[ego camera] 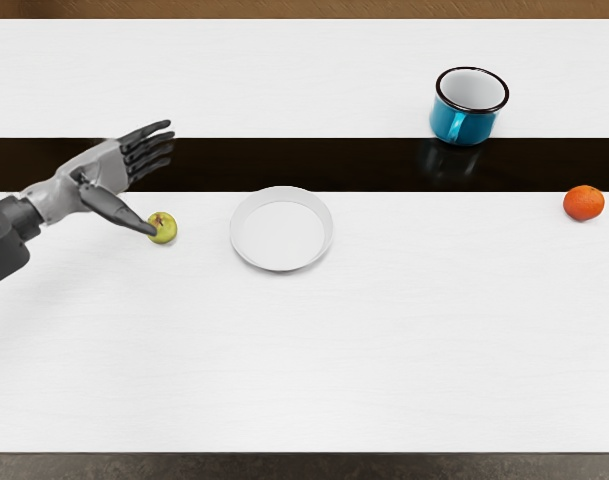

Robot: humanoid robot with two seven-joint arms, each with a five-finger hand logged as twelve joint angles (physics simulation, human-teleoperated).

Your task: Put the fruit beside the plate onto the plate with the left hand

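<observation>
So I'm watching the head cam feed and going from the near edge back. The white table (304, 380) is filling most of the view. Roughly halfway up, the little green apple (163, 228) is sitting on the tabletop just left of the white plate (281, 230). It's close to the plate but not touching it, and definitely not on it. The plate is lying flat, level with the apple.

The left hand (109, 172) is coming in from the left edge and hanging just left of and behind the apple. I'm seeing its fingers (149, 146) stretched out straight and a bit fanned, pointing right, gripping nothing. The thumb (117, 209) is sticking out toward the apple, and its tip is lining up with the apple's upper left side. It's looking like contact, but I can't tell for sure from this angle.

Way over on the right, an orange (584, 203) is sitting well apart from the plate, slightly farther back. Behind all that, a dark glossy strip (304, 165) is running across the table. Past it, a blue enamel mug (469, 105) is standing upright on the far white section.
</observation>
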